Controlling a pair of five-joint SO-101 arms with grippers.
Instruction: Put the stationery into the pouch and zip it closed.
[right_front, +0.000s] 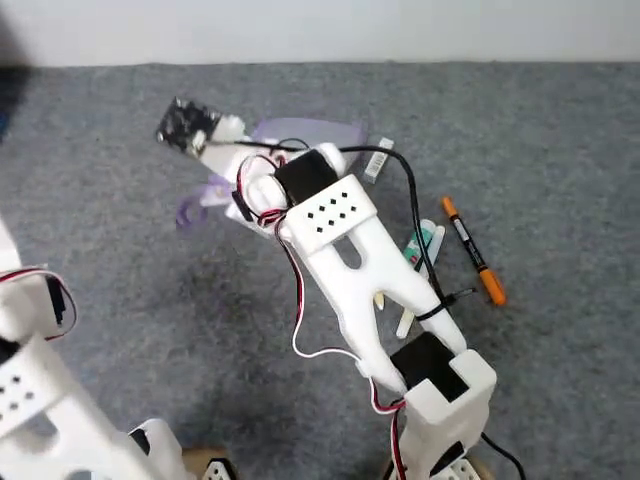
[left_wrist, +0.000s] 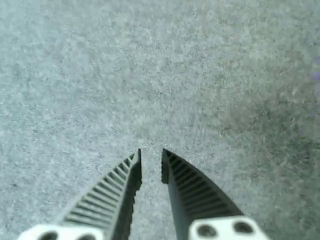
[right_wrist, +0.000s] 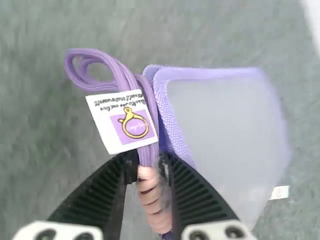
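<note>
Pouch handling is the step judged to be in hand: the purple, translucent pouch is being gripped at its strap end, and none of the stationery is seen inside it. Its looped strap and a white label hang at that end. The 2 jaws of the right gripper are pressed onto the strap where it meets the pouch's woven edge, with a pinkish coiled piece caught between them. Whether the pouch is lifted off the grey carpet or rests on it cannot be told, and the zip's state cannot be made out.

Well apart from the pouch, on the side away from its strap, 4 pieces of stationery are laid on the carpet: an orange marker, a green-and-white pen beside it, a white stick, and a cream stick partly covered by the right arm.

Far from the pouch on its strap side, the left gripper is held over bare carpet, its jaws parted by a narrow gap with nothing between them.

For the next move, the pouch's mouth would probably have to be found and held open. The left gripper is free for that, or for fetching the marker. A grip on the strap alone is judged too loose to steady the pouch while it is loaded.
</note>
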